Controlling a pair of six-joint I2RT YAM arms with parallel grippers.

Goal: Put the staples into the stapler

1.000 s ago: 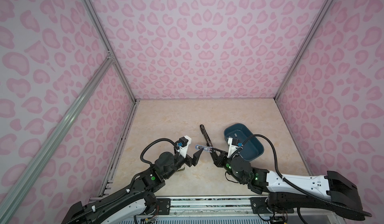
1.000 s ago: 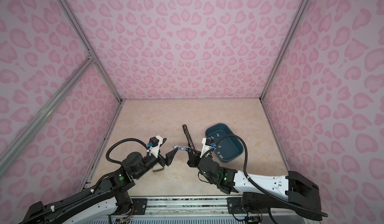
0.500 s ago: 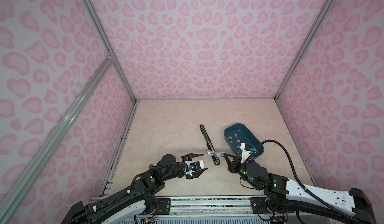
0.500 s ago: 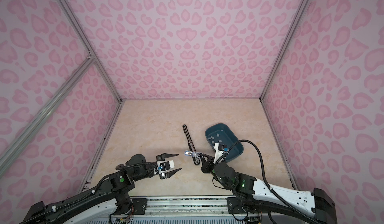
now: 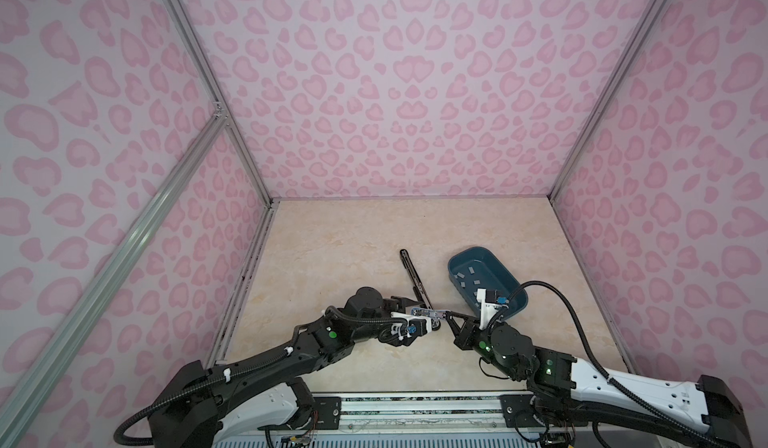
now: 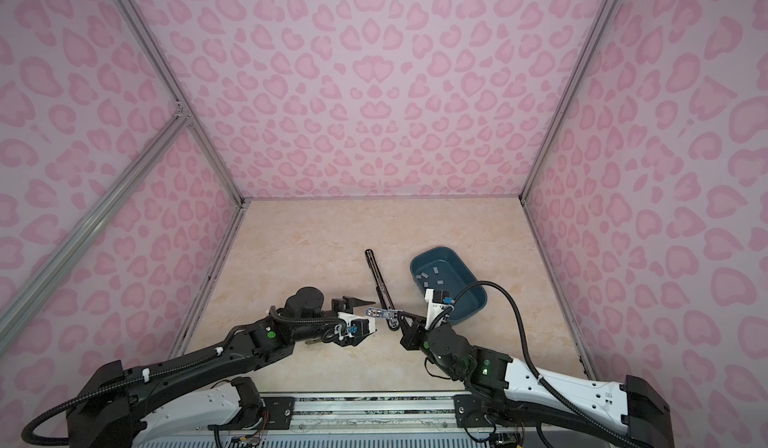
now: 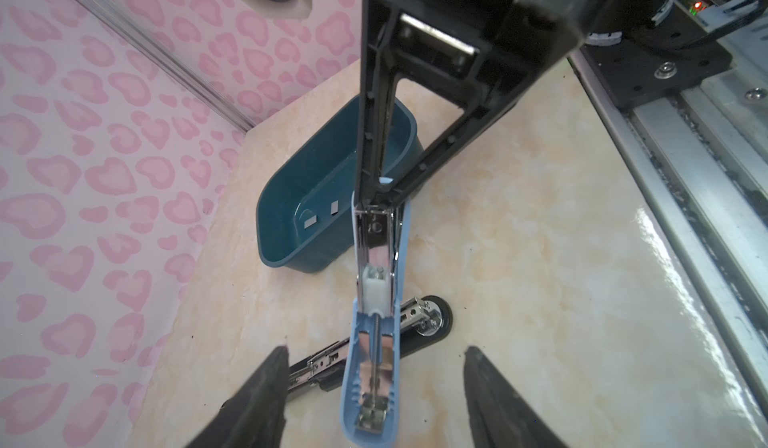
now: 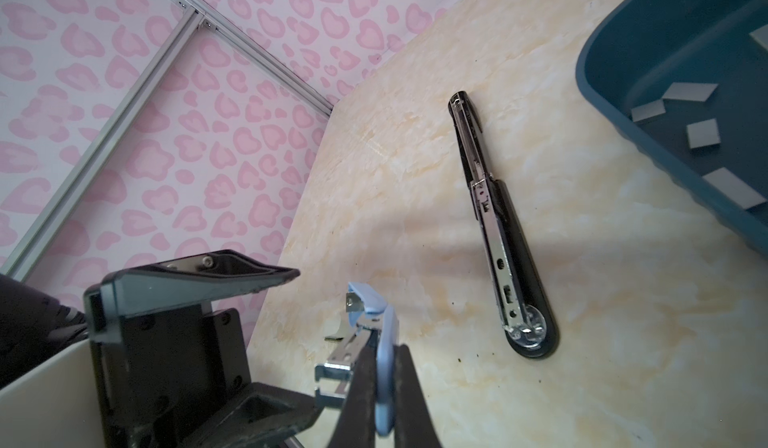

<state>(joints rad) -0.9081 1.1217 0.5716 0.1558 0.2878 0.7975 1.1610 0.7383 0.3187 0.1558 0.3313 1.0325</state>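
A small blue stapler (image 5: 430, 313) (image 6: 380, 312) hangs level above the table, hinged open with its metal channel (image 7: 374, 234) showing. My right gripper (image 5: 451, 315) (image 8: 384, 367) is shut on one end of it. My left gripper (image 5: 419, 313) (image 7: 376, 350) is open. Its fingers (image 7: 274, 383) stand either side of the stapler's free end with a gap on each side. The staples (image 5: 471, 277) (image 8: 702, 132) lie as several pale strips in the teal tray (image 5: 515, 300) (image 6: 478, 300).
A black stapler (image 5: 415, 277) (image 8: 498, 250) lies unfolded flat on the marble table, just behind the grippers and left of the tray. Pink patterned walls close in the left, back and right. The metal rail (image 5: 415, 404) runs along the front edge.
My left gripper has moved down and right to straddle the blue stapler's free end, with its jaws narrower than a second ago. The right gripper shifted right with the stapler, then held still.
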